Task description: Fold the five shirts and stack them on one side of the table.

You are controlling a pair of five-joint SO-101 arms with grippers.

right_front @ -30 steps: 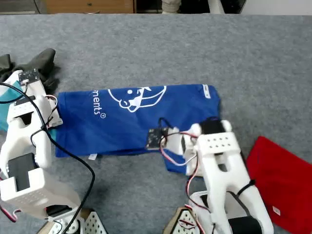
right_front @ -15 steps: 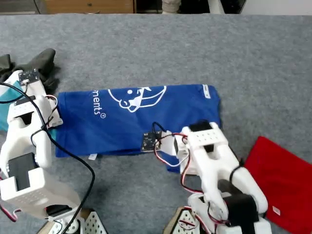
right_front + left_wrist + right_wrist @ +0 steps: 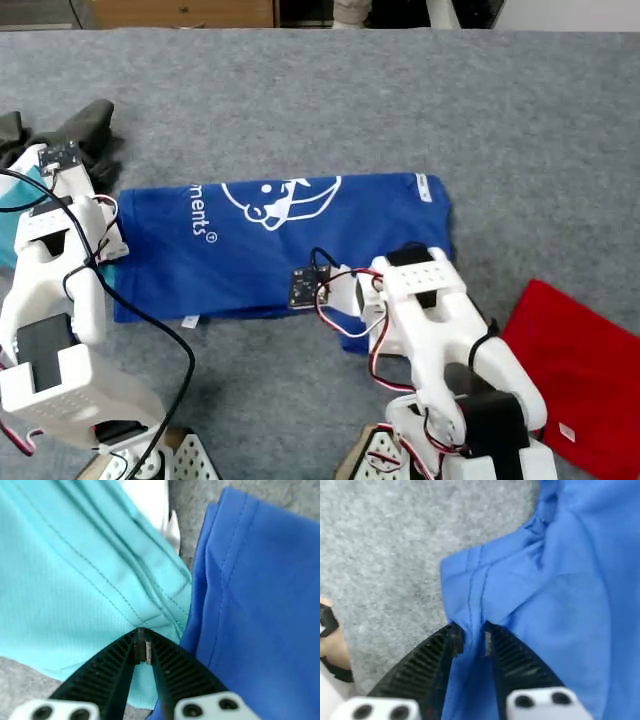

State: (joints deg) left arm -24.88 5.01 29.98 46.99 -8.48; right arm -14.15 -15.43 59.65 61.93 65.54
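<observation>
Blue shirt (image 3: 250,245): right gripper (image 3: 470,639) closing around hem corner, we think; left gripper (image 3: 142,650) pressed together over teal shirt (image 3: 75,580). We advise lifting low, folding across evenly.

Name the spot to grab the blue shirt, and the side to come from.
Take the blue shirt at its near right corner, where a flap juts past the near edge. Come from the near side, low, jaws across the stitched hem: the rest lies flat on the table, so that flap likely offers the easiest free edge. The right gripper is closing on a fold there.
</observation>
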